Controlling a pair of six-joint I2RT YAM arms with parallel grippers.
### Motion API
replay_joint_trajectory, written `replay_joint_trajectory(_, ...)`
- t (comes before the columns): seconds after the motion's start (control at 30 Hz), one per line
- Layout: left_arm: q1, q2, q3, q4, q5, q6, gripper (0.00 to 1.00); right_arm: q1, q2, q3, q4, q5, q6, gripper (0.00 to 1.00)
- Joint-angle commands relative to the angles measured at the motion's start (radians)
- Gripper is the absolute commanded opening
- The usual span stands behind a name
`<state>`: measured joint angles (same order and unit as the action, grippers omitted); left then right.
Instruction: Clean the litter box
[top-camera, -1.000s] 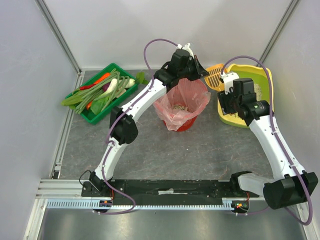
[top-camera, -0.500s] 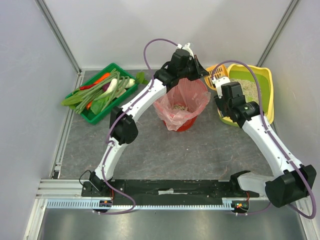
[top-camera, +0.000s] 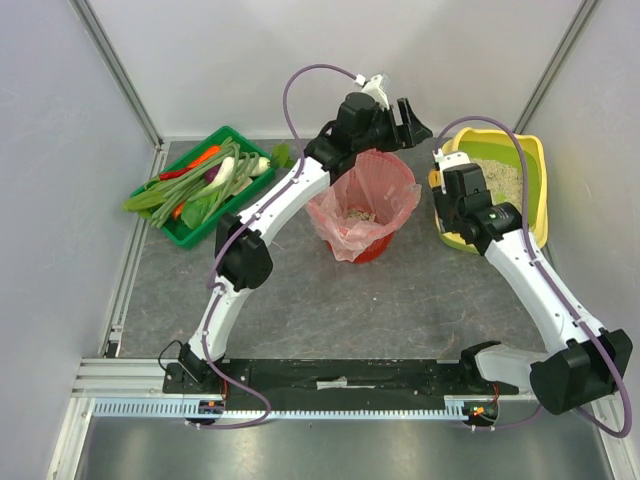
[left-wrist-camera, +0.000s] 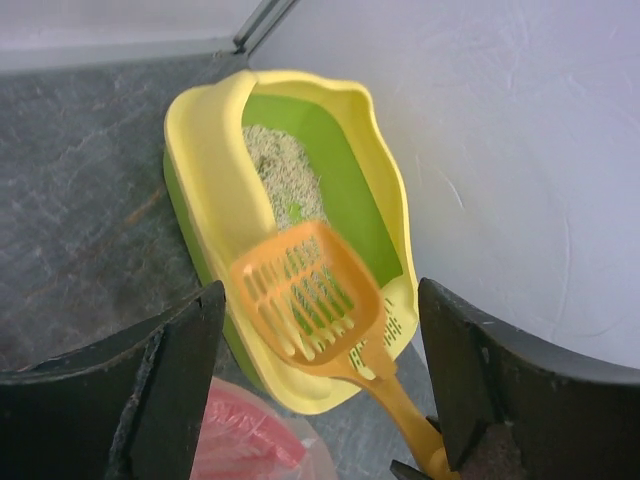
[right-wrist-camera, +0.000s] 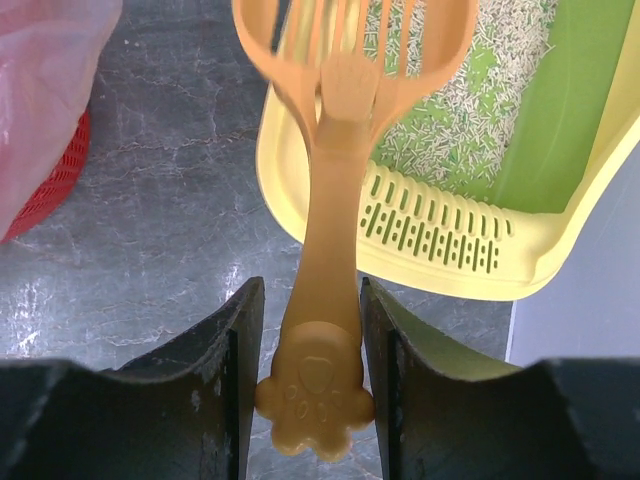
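Litter box (top-camera: 520, 190), yellow with a lime-green inside and beige litter, sits at the table's far right corner; your right gripper (right-wrist-camera: 315, 330) has its jaws clamped on the handle of an orange slotted scoop (right-wrist-camera: 335, 200), the scoop's head over the box's left side; your left gripper (top-camera: 405, 118) hangs above the pink-bagged red basket (top-camera: 362, 205), arm stretched forward, jaws wide apart and holding nothing.

The top camera looked down from behind the arms; both wrist cameras looked closely at the litter box (top-camera: 530, 180).
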<state>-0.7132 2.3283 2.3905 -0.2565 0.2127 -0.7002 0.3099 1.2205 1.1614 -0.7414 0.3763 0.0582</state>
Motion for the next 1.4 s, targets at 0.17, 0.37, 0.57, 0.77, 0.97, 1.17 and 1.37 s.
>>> replay_joint_trajectory(0.17, 0.006, -0.138, -0.026, 0.204, -0.039, 0.189, 0.86, -0.138, -0.090, 0.012, -0.007, -0.042, 0.071, 0.00)
replay_joint_trajectory(0.37, 0.037, -0.170, -0.059, 0.253, -0.019, 0.219, 0.86, -0.252, -0.098, 0.033, 0.000, -0.128, 0.121, 0.00)
replay_joint_trajectory(0.57, 0.126, -0.319, -0.315, 0.351, 0.002, 0.252, 0.84, -0.345, -0.047, 0.109, -0.001, -0.201, 0.127, 0.00)
replay_joint_trajectory(0.77, 0.210, -0.400, -0.471, 0.358, 0.097, 0.280, 0.86, -0.397, 0.010, 0.124, -0.067, -0.267, 0.127, 0.01)
replay_joint_trajectory(0.97, 0.221, -0.454, -0.593, 0.368, 0.082, 0.314, 0.86, -0.518, -0.059, 0.000, -0.130, -0.340, 0.101, 0.29)
replay_joint_trajectory(1.17, 0.228, -0.451, -0.613, 0.369, 0.119, 0.288, 0.86, -0.601, -0.046, -0.060, -0.112, -0.324, 0.009, 0.52)
replay_joint_trajectory(1.37, 0.235, -0.455, -0.625, 0.369, 0.152, 0.294, 0.85, -0.634, 0.007, 0.009, -0.016, -0.421, -0.017, 0.61)
